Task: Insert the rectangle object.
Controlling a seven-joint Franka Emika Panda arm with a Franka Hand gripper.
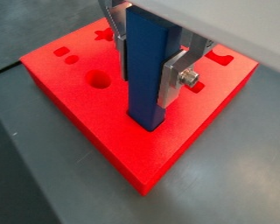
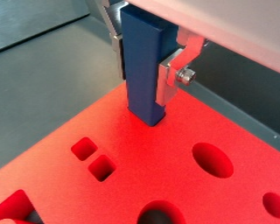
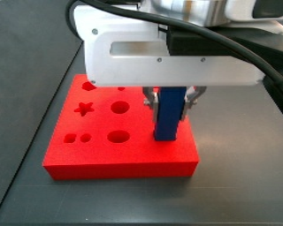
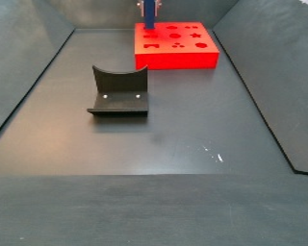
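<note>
The blue rectangle object (image 1: 150,74) is held upright, clamped by the end effector (image 1: 154,66), its lower end set into the red board (image 1: 84,105) near the surface's (image 4: 157,144) far edge.

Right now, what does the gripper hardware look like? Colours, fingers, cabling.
The gripper has a boxy white body, black cables looping over its top, and flat silver finger plates fixed with a hex bolt. No markings visible.

Both wrist views sit close above the pincer (image 1: 154,66), looking down along the blue bar (image 2: 146,66) onto the red board (image 1: 101,105). A side view looks near the board (image 3: 114,146); a side view looks far across the worktop (image 4: 157,144).
</note>
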